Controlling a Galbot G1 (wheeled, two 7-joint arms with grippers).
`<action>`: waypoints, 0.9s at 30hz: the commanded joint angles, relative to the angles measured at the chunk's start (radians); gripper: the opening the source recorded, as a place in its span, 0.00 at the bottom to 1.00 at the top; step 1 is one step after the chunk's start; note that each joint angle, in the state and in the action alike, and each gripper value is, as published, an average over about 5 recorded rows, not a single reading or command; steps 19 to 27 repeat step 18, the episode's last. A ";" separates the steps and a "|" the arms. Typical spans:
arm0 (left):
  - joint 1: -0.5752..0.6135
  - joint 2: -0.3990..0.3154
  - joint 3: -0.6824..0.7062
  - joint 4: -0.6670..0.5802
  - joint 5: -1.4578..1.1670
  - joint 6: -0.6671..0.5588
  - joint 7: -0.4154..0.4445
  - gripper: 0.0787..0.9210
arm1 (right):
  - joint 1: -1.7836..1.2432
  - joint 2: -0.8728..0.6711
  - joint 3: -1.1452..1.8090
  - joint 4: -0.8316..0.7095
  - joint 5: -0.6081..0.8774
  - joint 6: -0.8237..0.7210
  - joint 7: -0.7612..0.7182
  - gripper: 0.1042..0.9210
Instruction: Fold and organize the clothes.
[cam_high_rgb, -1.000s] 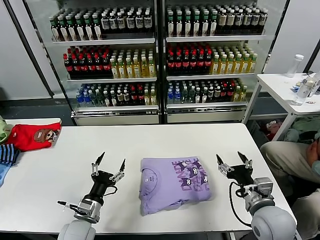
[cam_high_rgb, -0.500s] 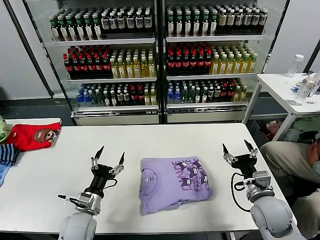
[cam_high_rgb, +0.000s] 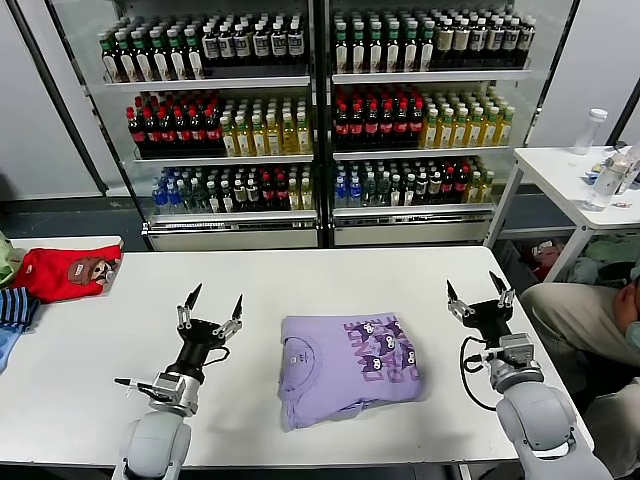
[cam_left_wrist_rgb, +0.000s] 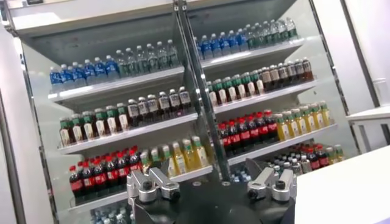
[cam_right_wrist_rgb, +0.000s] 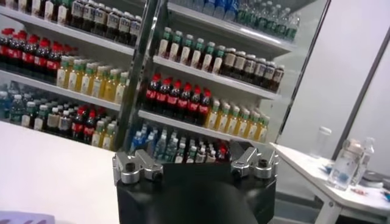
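Flanking the folded lavender T-shirt (cam_high_rgb: 347, 367) lying print-up at mid-desk (cam_high_rgb: 300, 275), my left end effector (cam_high_rgb: 209, 313) and right end effector (cam_high_rgb: 479, 296) stand raised, fingers spread wide, each holding nothing, both clear of the cloth.

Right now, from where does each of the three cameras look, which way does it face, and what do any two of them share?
Head view: from the robot's head, forward and down at the white table; lavender T-shirt between open left gripper and open right gripper.
Left wrist view: above the left gripper's base, facing the drinks fridge.
Right wrist view: above the right gripper's base, facing the fridge and side table.
Shared: all three show the fridge.
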 joint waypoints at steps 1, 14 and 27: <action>-0.017 0.010 -0.006 0.033 0.013 -0.019 0.007 0.88 | 0.045 0.015 -0.009 -0.060 -0.090 0.044 -0.002 0.88; -0.037 0.013 0.006 0.053 0.066 -0.053 -0.020 0.88 | 0.085 0.017 0.001 -0.110 -0.075 0.050 -0.013 0.88; -0.026 0.012 0.005 0.038 0.063 -0.053 -0.019 0.88 | 0.090 0.022 0.001 -0.112 -0.090 0.055 -0.021 0.88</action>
